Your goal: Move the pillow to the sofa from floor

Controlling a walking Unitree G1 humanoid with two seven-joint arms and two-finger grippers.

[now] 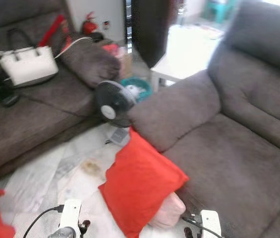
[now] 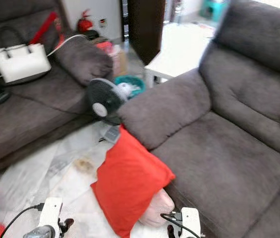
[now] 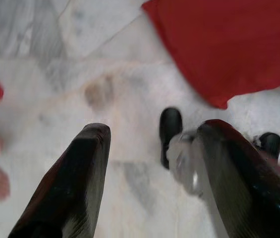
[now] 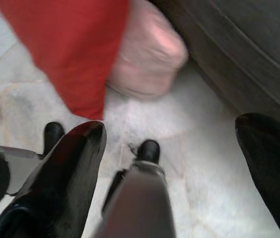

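A red pillow (image 1: 140, 186) leans on edge against the front of the grey sofa (image 1: 229, 163), its lower corner on the pale marble floor (image 1: 45, 173) — that is the thing I am to lift onto the seat. Behind it a pink cushion (image 1: 169, 210) sits wedged between pillow and sofa base, which seems to be why the red one stands propped rather than flat.

My left gripper (image 3: 149, 173) hangs spread wide above the floor just short of the pillow's corner, holding nothing; my right gripper (image 4: 179, 168) is likewise parted and empty, near the pink cushion and the sofa's edge. Both appear poised low for a two-sided pickup, I judge, with the approach not yet finished.

Across the room a white handbag (image 1: 28, 64) rests on a second sofa (image 1: 30, 114), and a black desk fan (image 1: 112, 103) stands on the floor between the two. No lettering or brand is legible — the views are too blurred.
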